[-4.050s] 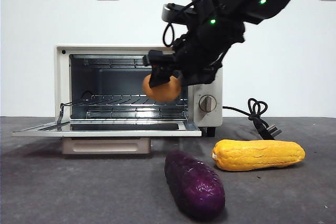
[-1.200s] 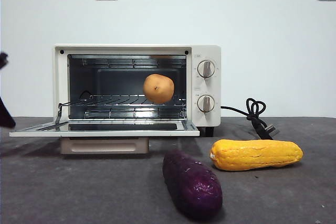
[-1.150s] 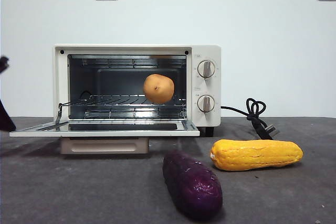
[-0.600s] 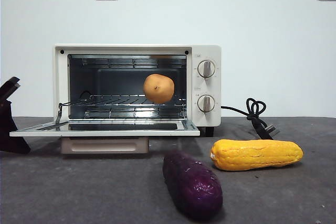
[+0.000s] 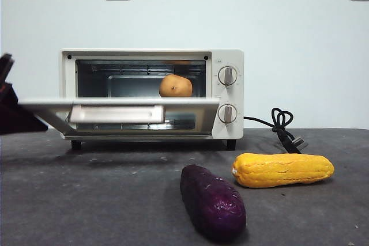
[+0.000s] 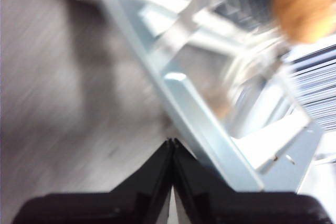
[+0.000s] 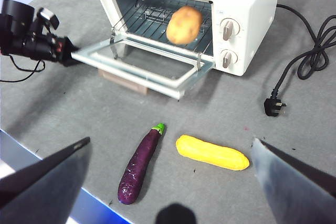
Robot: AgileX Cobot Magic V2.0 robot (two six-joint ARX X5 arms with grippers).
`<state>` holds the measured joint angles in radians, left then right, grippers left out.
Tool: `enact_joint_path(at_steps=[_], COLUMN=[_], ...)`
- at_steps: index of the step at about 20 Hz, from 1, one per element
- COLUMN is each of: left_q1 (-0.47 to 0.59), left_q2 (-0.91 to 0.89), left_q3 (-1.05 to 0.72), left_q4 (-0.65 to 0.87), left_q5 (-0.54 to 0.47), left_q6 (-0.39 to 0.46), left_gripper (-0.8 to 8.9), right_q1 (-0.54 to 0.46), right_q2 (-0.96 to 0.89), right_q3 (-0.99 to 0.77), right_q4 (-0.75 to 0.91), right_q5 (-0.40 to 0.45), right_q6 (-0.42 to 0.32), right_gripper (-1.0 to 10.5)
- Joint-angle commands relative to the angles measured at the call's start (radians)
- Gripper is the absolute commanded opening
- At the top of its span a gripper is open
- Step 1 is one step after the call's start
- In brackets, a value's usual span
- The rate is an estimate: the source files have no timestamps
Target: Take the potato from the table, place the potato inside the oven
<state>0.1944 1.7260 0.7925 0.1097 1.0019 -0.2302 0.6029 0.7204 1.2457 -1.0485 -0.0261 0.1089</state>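
Note:
The tan-orange potato (image 5: 176, 86) lies on the rack inside the cream-white oven (image 5: 228, 93), also seen from above as the potato (image 7: 185, 24) in the oven (image 7: 247, 3). The oven's glass door (image 5: 118, 105) hangs partly raised, about halfway up. My left gripper (image 5: 12, 113) is at the door's left end, and in its wrist view the left gripper (image 6: 171, 142) is shut with nothing between its jaws, pressed against the door's metal edge (image 6: 210, 140). High above the table, my right gripper (image 7: 170, 141) is open and holds nothing.
A dark purple eggplant (image 5: 213, 201) and a yellow corn cob (image 5: 282, 169) lie on the grey table (image 5: 86, 200) in front of the oven. The black cord and plug (image 5: 282, 125) trail to the oven's right. A wall stands behind.
The right gripper let go of the potato in the oven and withdrew. The left gripper came in from the left, and the door has swung up from flat to half-raised.

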Motion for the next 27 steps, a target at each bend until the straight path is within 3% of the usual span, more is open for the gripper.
enact_joint_path(at_steps=[1, 5, 7, 11, 16, 19, 22, 27], left_q1=[-0.002, -0.006, -0.007, -0.017, -0.037, -0.047, -0.064, -0.127], left_q2=[-0.002, -0.002, -0.002, -0.002, -0.043, -0.124, -0.259, -0.512], left_q3=[-0.004, 0.005, 0.034, 0.120, 0.188, 0.188, 0.189, 0.190], left_q4=[0.127, 0.412, 0.477, 0.479, 0.409, 0.336, 0.158, -0.237], left_q5=[0.050, 0.045, 0.027, -0.003, 0.028, 0.023, -0.012, -0.214], left_q6=[-0.145, -0.334, -0.378, -0.380, -0.381, -0.356, -0.241, -0.003], left_gripper=[-0.08, -0.08, -0.08, -0.08, -0.08, -0.07, -0.07, -0.07], right_q1=[0.002, 0.002, 0.002, 0.002, 0.002, 0.002, 0.002, 0.002], right_q2=[-0.002, -0.002, -0.002, -0.002, -0.001, 0.003, 0.013, 0.051], right_q3=[0.001, 0.001, 0.001, 0.001, 0.001, 0.001, 0.001, 0.001], right_q4=[0.006, 0.006, 0.006, 0.006, -0.001, -0.008, -0.008, -0.008], right_q5=[0.002, 0.002, 0.002, 0.002, 0.002, 0.000, -0.001, -0.002], right_q6=[0.007, 0.007, 0.007, 0.007, 0.006, 0.005, -0.019, -0.059], right_gripper=[5.0, 5.0, 5.0, 5.0, 5.0, 5.0, 5.0, 5.0])
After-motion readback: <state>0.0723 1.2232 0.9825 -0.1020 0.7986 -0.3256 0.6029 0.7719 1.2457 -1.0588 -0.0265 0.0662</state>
